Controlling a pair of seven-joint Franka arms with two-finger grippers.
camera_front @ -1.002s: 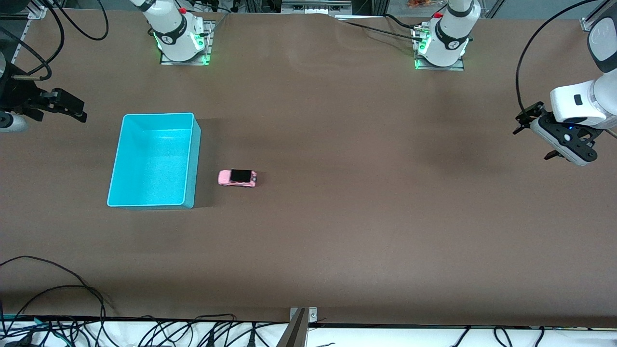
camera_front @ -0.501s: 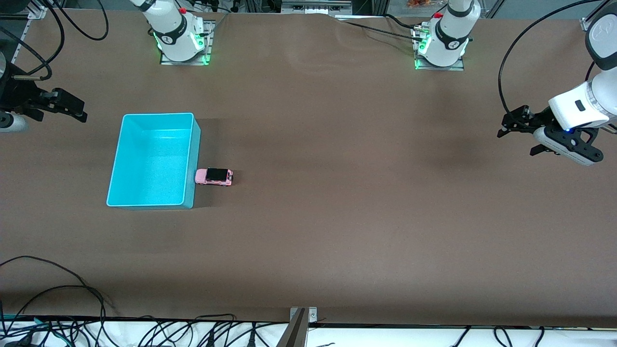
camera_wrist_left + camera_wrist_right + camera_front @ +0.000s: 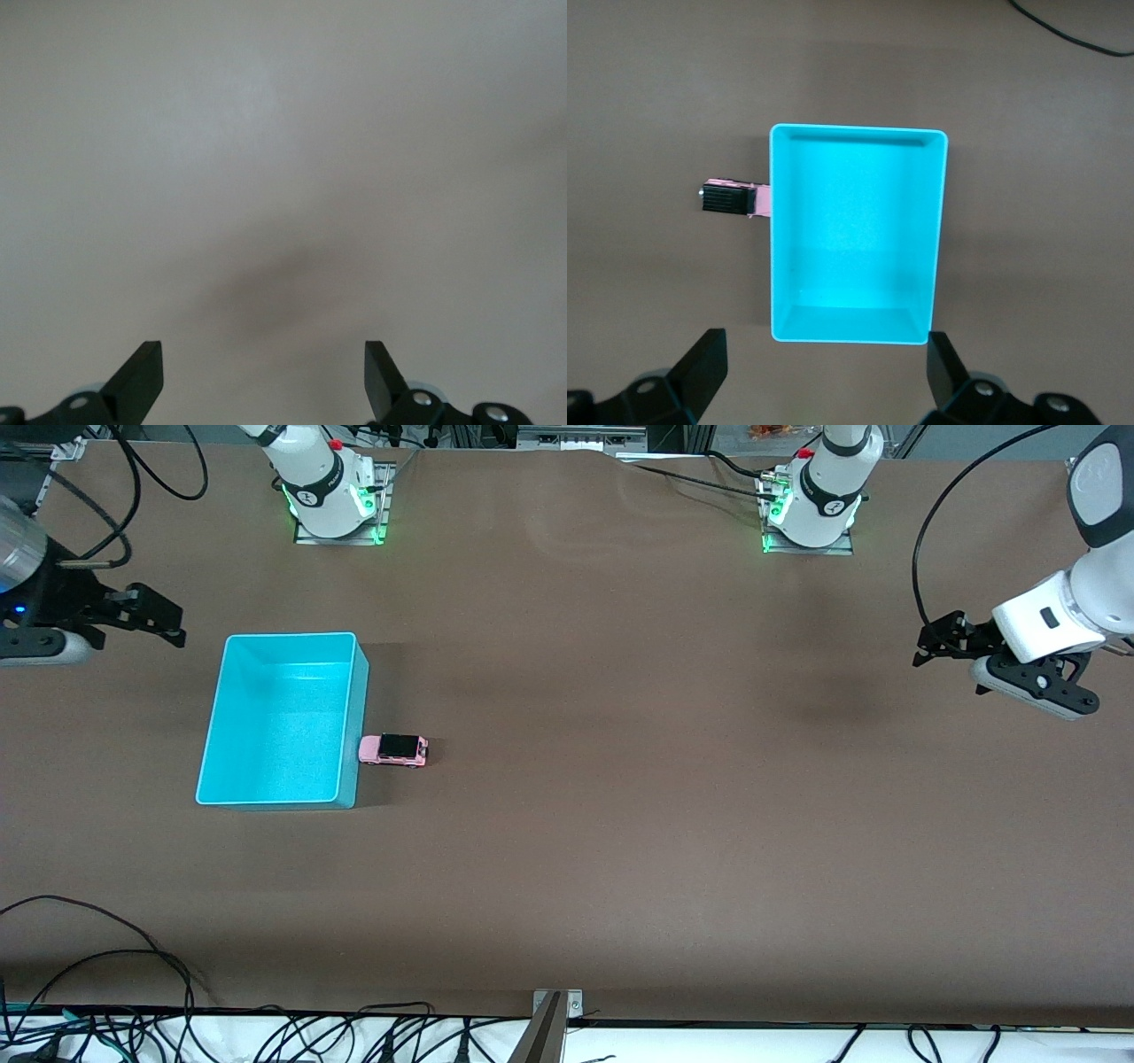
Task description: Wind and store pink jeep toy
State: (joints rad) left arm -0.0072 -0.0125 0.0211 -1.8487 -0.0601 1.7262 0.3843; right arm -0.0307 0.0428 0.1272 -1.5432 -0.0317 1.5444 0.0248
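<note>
Cyan bin [image 3: 280,719] holds nothing; the pink jeep toy [image 3: 393,750] touches its wall on brown table [image 3: 673,797]. My right gripper [image 3: 155,615] at ten o'clock and left gripper [image 3: 930,642] at three hover with fingers apart.

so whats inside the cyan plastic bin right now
Nothing: the cyan rectangular plastic bin shows only its bare floor in the front and right wrist views. The tiny pink jeep toy with a black roof sits outside on the brown table, against the bin's wall.

Pink jeep toy [image 3: 393,750] (black roof); cyan bin [image 3: 280,720].
</note>
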